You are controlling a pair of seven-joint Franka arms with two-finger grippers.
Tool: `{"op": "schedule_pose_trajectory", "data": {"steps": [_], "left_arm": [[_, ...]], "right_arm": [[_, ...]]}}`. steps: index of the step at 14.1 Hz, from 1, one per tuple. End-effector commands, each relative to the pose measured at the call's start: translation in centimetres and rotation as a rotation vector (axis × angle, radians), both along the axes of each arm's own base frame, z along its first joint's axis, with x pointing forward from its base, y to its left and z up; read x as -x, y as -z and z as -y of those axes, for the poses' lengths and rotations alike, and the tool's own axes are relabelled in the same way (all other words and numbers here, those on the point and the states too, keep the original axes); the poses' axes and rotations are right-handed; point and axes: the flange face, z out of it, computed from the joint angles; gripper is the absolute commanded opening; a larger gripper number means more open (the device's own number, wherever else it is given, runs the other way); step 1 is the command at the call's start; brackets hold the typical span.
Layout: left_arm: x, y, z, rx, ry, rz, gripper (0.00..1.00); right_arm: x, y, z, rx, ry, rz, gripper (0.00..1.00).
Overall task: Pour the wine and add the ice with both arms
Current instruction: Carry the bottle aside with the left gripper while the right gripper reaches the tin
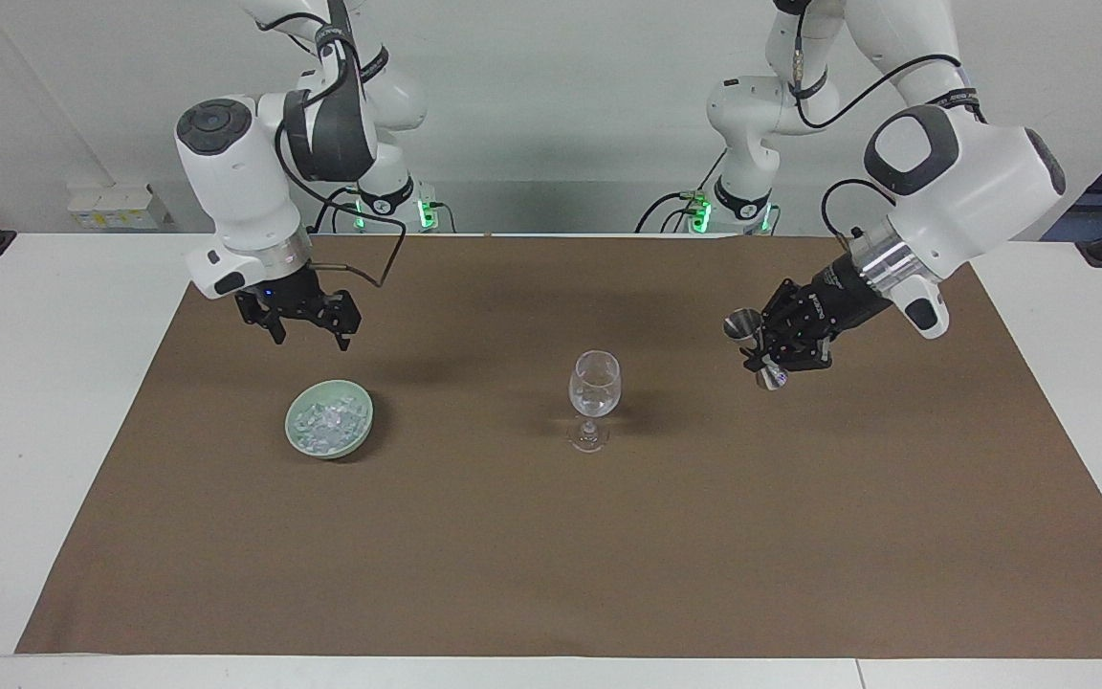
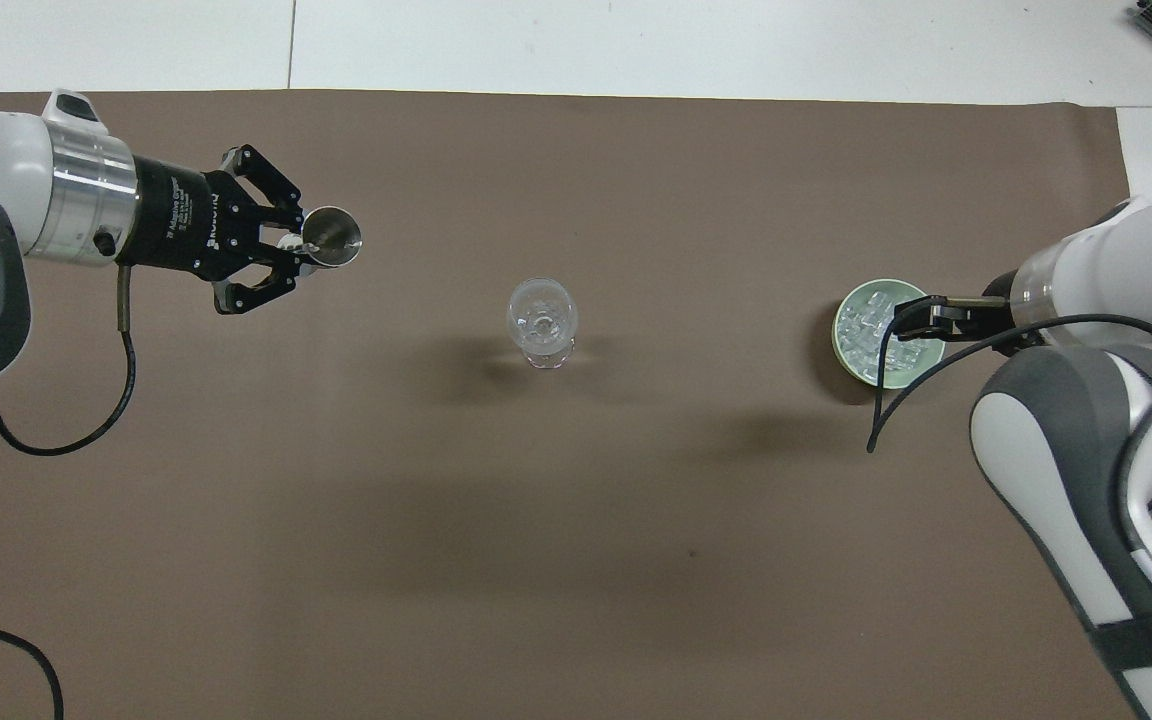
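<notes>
A clear stemmed wine glass (image 1: 594, 383) (image 2: 541, 320) stands upright mid-mat. The wine itself is out of view. My left gripper (image 1: 769, 354) (image 2: 296, 250) is shut on a small metal jigger (image 1: 747, 325) (image 2: 332, 233) and hangs over the mat, off toward the left arm's end from the glass. The ice (image 1: 323, 421) (image 2: 866, 325) lies as many small clear chunks in a pale green bowl (image 1: 329, 450) (image 2: 861, 370). My right gripper (image 1: 312, 337) (image 2: 911, 320) stands open and empty in the air over the bowl's edge.
A brown mat (image 1: 551, 555) covers most of the white table (image 1: 34, 383). Black cables hang from both arms' wrists over the mat.
</notes>
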Motion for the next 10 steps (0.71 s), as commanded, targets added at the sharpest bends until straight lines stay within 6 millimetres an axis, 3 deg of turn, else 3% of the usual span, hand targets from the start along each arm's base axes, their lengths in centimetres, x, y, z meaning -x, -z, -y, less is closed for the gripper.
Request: {"op": "schedule_pose_trajectory", "data": {"steps": [1,4,6,10], "left_arm": [[2.0,1.2,-4.0,0.062,-0.025,0.022,0.0],[2.4,3.8,-7.9,0.131,-0.028,0.035,0.0],[3.4,6.7,-10.5,0.174,-0.019,0.028,0.0],[2.9,10.6,-15.2,0.235,-0.12,-0.025,0.0]], "right_arm": [[-0.3,1.6,0.8,-0.021,-0.025,0.006,1.0],[-1.4,3.9,0.8,-0.029,-0.025,0.016,1.0],[-1.9,5.3,0.9,-0.024,-0.032,0.021,1.0],[-1.4,7.2,1.1,-0.02,-0.035,0.012,1.0]]}}
